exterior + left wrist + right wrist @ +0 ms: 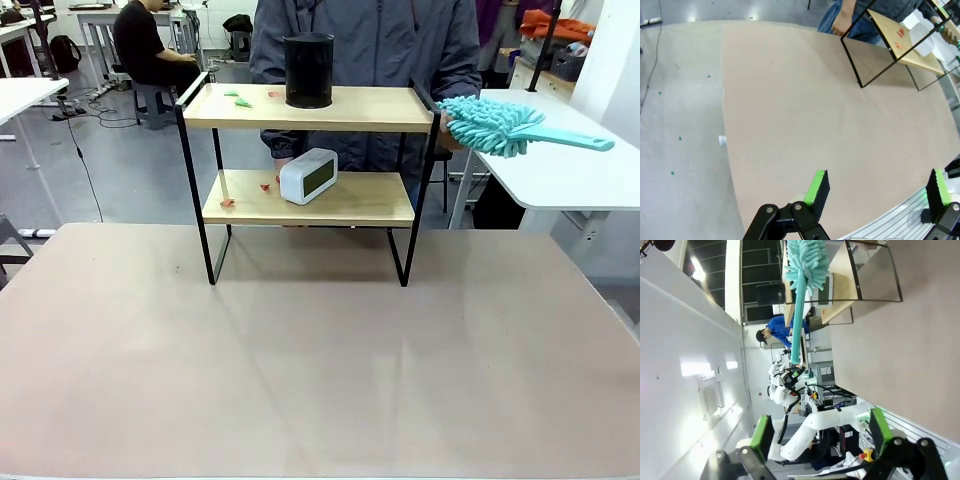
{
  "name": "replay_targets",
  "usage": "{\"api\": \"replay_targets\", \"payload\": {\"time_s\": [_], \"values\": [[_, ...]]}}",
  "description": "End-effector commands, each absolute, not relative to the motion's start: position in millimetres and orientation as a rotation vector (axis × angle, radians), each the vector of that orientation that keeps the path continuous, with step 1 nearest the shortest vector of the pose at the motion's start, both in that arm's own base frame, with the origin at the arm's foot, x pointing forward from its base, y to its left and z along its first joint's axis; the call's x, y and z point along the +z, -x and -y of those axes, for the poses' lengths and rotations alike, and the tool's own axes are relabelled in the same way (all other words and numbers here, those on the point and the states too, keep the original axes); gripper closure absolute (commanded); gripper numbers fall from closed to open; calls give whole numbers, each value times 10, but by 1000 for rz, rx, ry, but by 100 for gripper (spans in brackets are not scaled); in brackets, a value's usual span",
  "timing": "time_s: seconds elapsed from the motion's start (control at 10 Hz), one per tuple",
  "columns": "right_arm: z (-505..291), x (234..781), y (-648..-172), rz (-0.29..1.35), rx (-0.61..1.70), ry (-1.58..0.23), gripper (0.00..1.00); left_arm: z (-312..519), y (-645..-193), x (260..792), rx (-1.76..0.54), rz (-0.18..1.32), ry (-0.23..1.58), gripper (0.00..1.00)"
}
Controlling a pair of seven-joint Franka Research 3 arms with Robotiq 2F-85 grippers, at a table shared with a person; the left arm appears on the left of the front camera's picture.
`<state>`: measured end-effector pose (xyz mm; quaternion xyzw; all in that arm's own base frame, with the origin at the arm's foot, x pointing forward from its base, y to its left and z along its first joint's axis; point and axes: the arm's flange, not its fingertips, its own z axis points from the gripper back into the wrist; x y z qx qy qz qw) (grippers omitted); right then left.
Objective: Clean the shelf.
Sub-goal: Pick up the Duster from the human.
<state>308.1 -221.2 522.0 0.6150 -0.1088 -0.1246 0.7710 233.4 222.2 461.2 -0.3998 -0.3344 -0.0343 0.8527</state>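
Found left gripper [877, 187] spread wide and empty, over bare table [790, 100]. Found right gripper [821, 427] likewise agape, holding nothing. Located shelf [370, 108] well beyond both sets of fingertips, toward the far side of the table, standing upright. Noted on its upper board a black cylinder [308, 70] and green scraps [240, 100]; on the lower, a white clock [308, 175] and red scraps [228, 202]. Observed teal duster [495, 125] in a person's hand [441, 138], just off the shelf end nearer the right gripper, well clear of either gripper.
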Motion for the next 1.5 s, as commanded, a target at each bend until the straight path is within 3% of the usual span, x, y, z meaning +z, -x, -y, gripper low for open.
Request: {"api": "replay_targets", "payload": {"time_s": [0.0, 0.4, 0.9, 1.4], "values": [[2114, 5193, -3346, 162, -296, -1336, 0, -2216, -2340, 4616, -92, 725, 850, 0], [1613, 5267, -4120, -69, -218, -1361, 0, -2216, -2340, 4616, -92, 725, 850, 0], [1055, 5232, -4602, -279, -158, -1439, 0, -2216, -2340, 4616, -92, 725, 850, 0], [760, 5088, -4925, -222, -114, -1411, 0, -2216, -2340, 4616, -92, 725, 850, 0]]}}
